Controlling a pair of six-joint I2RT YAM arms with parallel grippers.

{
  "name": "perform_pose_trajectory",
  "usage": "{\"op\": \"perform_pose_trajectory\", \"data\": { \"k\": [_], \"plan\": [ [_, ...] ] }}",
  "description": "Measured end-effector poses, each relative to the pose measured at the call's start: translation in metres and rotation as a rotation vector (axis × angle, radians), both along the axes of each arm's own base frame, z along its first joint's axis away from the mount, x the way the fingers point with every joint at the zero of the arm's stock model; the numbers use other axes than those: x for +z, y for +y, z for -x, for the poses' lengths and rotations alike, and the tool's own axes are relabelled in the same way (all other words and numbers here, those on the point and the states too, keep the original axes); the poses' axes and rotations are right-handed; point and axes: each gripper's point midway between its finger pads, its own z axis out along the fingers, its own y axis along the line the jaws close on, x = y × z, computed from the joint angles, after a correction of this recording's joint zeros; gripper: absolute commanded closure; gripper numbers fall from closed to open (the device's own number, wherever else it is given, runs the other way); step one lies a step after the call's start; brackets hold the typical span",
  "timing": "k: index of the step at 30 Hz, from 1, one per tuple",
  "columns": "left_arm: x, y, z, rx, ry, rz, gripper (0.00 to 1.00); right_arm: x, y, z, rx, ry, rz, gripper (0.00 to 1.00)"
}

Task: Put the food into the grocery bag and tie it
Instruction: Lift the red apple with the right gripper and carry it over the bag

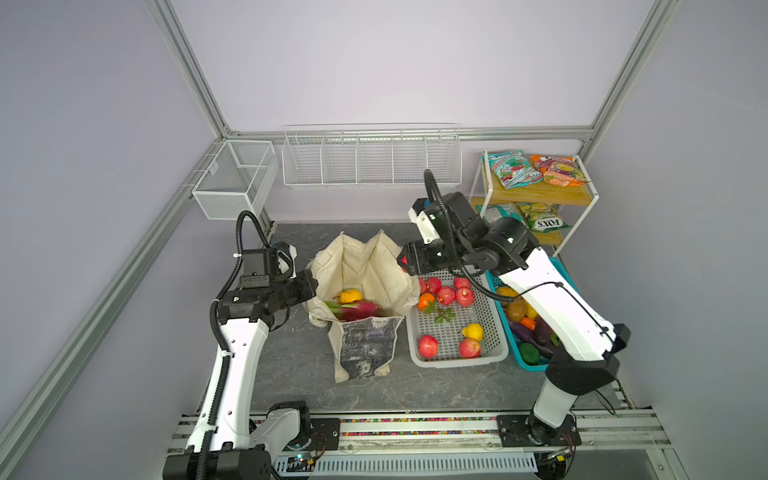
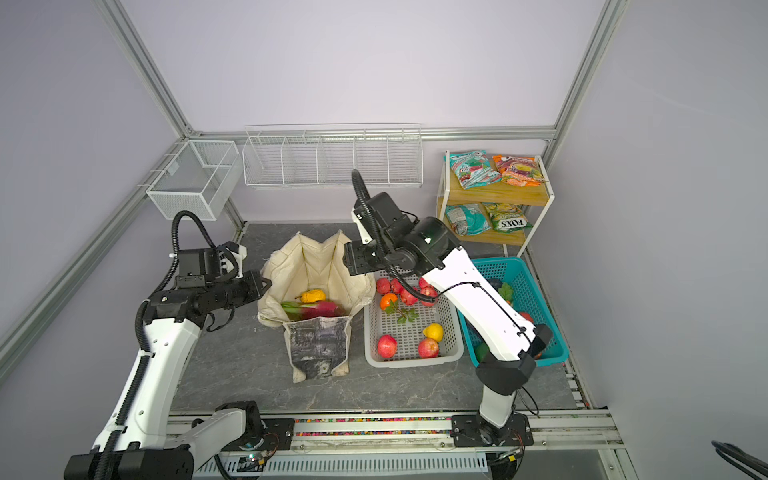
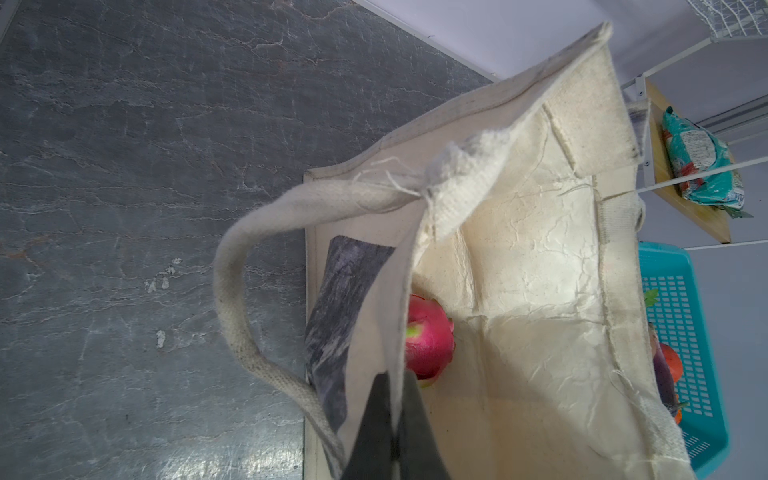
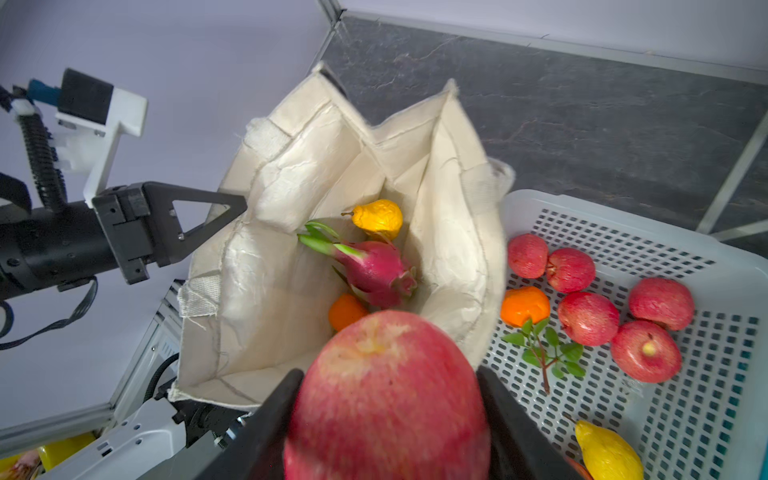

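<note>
The cream grocery bag (image 1: 376,266) (image 2: 320,270) stands open in the middle of the table. My left gripper (image 1: 312,286) (image 3: 394,384) is shut on its left rim, one finger inside and one outside the cloth. In the bag (image 4: 291,257) lie a pink dragon fruit (image 4: 376,270) (image 3: 430,340), a yellow pear (image 4: 378,218) and an orange piece (image 4: 347,311). My right gripper (image 4: 390,374) (image 1: 405,261) hovers at the bag's right rim, shut on a red apple (image 4: 386,407). A teal snack packet (image 1: 513,168) lies on the shelf.
The white perforated basket (image 1: 455,362), right of the bag, holds several red apples, an orange, a leafy sprig and a yellow pear (image 1: 473,331). The teal basket (image 2: 519,266) with more produce sits under my right arm. A wooden shelf (image 1: 536,193) and wire racks (image 1: 370,160) stand at the back.
</note>
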Motion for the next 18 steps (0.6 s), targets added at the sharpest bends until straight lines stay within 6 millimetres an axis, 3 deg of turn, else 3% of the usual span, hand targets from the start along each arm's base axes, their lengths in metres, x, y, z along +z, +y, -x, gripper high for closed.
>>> {"op": "perform_pose_trajectory", "data": {
  "k": [3,8,13,18],
  "plan": [
    [0.001,0.000,0.000,-0.002,-0.002,0.002,1.00,-0.010,0.035,0.000,0.056,0.008,0.001,0.54],
    [0.002,-0.001,0.001,-0.003,-0.006,0.002,1.00,-0.052,0.074,0.005,0.132,0.074,0.049,0.54],
    [0.002,-0.001,0.001,-0.003,-0.006,0.003,1.00,-0.096,0.090,0.011,0.177,0.159,0.118,0.54],
    [0.002,-0.001,0.001,-0.003,-0.007,0.003,1.00,-0.123,0.100,0.014,0.212,0.214,0.149,0.54]
  ]
}}
